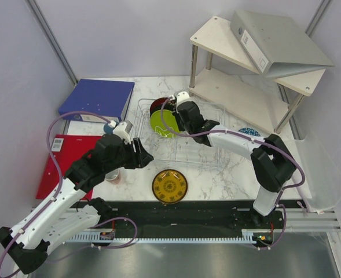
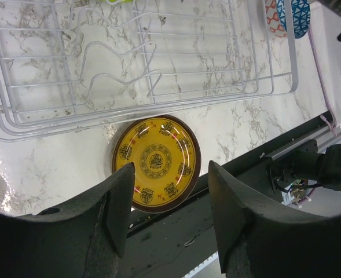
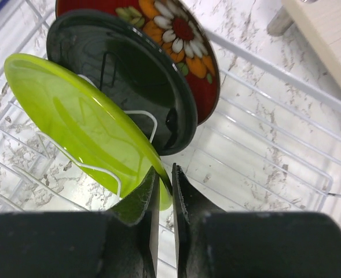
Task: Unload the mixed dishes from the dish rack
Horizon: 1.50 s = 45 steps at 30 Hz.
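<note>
Right, the right gripper (image 3: 165,174) first — its two fingers are drawn in to a narrow slit and pinch the right rim of the lime green plate (image 3: 83,121). That plate stands on edge in the wire slots of the dish rack (image 1: 199,152), tilted back from the fingers. Just behind it, on the far side from the gripper, stands the glossy black plate (image 3: 118,75). Behind that again is the dark red floral plate (image 3: 182,35), and all three lean the same way, packed close together. The rack's thin wires run under and around them over the marble table (image 2: 245,127).

Now the left gripper (image 2: 171,174) — its jaws are spread wide with nothing between them. It hangs above the yellow-brown patterned plate (image 2: 156,159). That plate lies flat on the table directly below the fingers, just outside the rack's near rim and apart from it. Further out, past the rack's right end, the small blue patterned dish (image 2: 292,14) sits outside the wire.
</note>
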### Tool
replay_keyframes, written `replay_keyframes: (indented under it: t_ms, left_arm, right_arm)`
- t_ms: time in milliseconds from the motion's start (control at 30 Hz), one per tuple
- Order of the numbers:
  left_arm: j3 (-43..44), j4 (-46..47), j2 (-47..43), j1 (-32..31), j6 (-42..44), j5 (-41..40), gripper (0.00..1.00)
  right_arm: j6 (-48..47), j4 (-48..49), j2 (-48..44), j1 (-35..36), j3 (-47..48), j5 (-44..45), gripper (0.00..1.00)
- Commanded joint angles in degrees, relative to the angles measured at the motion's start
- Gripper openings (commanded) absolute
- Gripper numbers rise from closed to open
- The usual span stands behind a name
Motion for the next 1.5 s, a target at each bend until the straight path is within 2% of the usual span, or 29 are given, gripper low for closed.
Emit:
replay_keyframes:
  t_ms: [0, 300, 433, 600, 733, 833, 967, 1100, 1300, 1400, 1467]
  left_arm:
    - [-0.22, 2.82, 0.02, 0.05, 1.82, -1.08, 0.60]
    - [-0.40, 3.97, 0.46, 0.05, 1.99, -1.26, 0.60]
    - [0.04, 4.41, 0.55, -0.04, 1.38, -5.02, 0.60]
    - [0.39, 5.11, -0.24, 0.14, -0.20, -9.68, 0.63]
    - [-0.13, 8.34, -1.65, 0.05, -1.96, -12.51, 0.89]
    - [-1.97, 13.96, -3.75, 0.05, -2.23, -11.72, 1.00]
    - [-4.88, 22.83, -4.90, 0.05, -0.74, -7.42, 1.00]
    - [-5.76, 26.64, -2.18, 0.05, -0.38, -4.34, 0.99]
    - [-7.51, 33.22, 1.42, 0.05, -0.55, 0.23, 0.91]
    - [-7.96, 34.72, 2.39, 0.05, -0.91, 0.68, 0.81]
    - [-7.96, 34.90, 2.74, 0.14, -0.91, 0.94, 0.67]
  right_arm:
    - [-0.04, 1.38, -5.88, -0.21, 1.13, 2.52, 0.00]
    - [1.80, -3.81, -15.54, -0.21, 0.79, 1.74, 0.00]
    - [7.23, -7.75, -22.12, -0.29, -0.27, 1.47, 0.00]
    - [14.98, -13.90, -28.55, -0.21, -2.99, -5.37, 0.00]
    - [21.22, -17.52, -34.18, -0.21, -5.71, -12.67, 0.00]
    - [25.00, -19.01, -37.87, -0.21, -8.26, -18.03, 0.00]
    - [27.29, -20.86, -40.77, -0.21, -9.85, -21.55, 0.00]
    - [28.08, -21.57, -42.18, -0.21, -10.12, -24.62, 0.00]
    - [28.52, -21.65, -42.10, -0.21, -11.87, -26.47, 0.00]
    - [28.70, -21.65, -42.10, -0.21, -12.22, -27.71, 0.00]
    - [28.70, -21.57, -42.53, -0.21, -12.31, -27.19, 0.00]
